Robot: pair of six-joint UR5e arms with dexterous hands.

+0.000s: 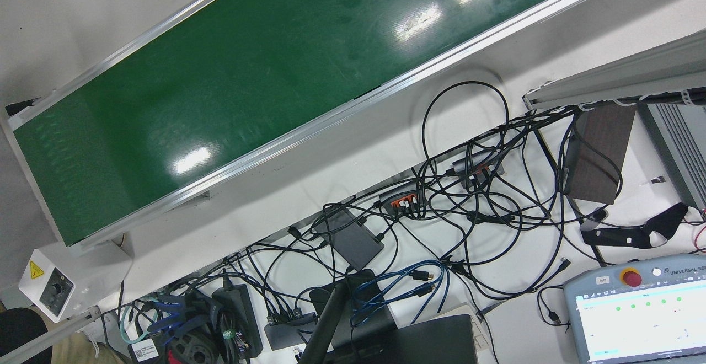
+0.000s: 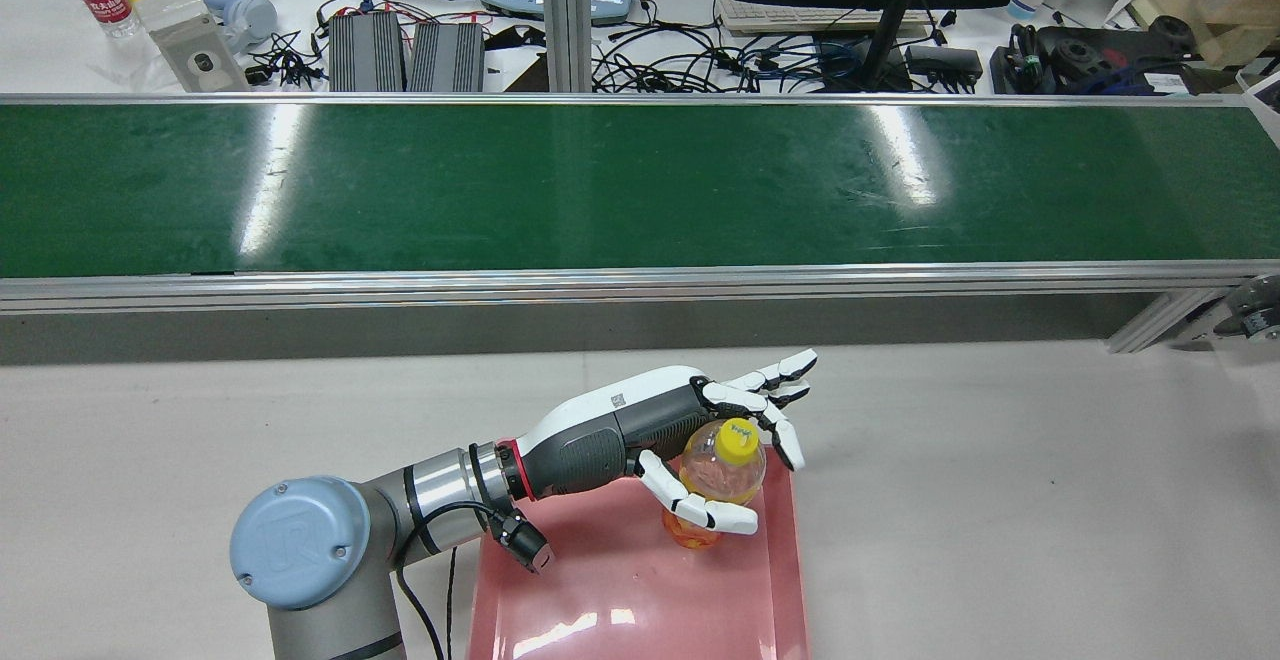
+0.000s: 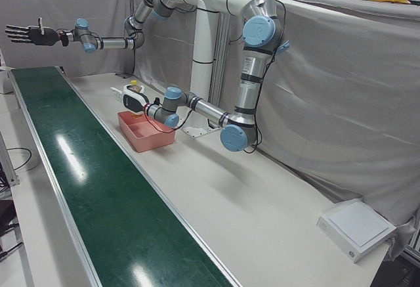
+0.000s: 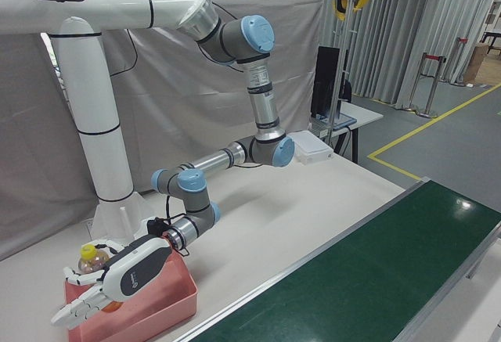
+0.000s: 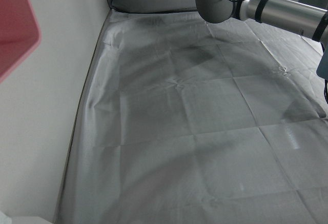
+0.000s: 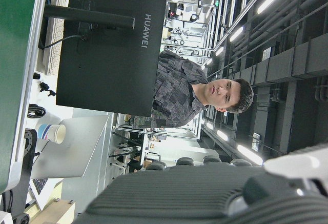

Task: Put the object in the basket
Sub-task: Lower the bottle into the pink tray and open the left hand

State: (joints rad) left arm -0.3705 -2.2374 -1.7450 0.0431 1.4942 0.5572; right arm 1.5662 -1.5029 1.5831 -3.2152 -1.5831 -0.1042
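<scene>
An orange drink bottle with a yellow cap (image 2: 722, 475) stands upright at the far right corner of the pink basket (image 2: 620, 590). My left hand (image 2: 690, 420) hovers sideways around its upper part, fingers stretched out past the cap and thumb curved in front of the bottle, not clamped on it. In the right-front view the hand (image 4: 125, 275) is beside the bottle (image 4: 92, 257) above the basket (image 4: 160, 307). My right hand (image 3: 26, 35) is raised high over the far end of the belt, fingers spread and empty.
The green conveyor belt (image 2: 640, 180) runs across the table beyond the basket, with a metal rail on its near edge. Cables, teach pendants and a monitor lie behind it. A white box (image 3: 357, 228) sits at the table's far corner.
</scene>
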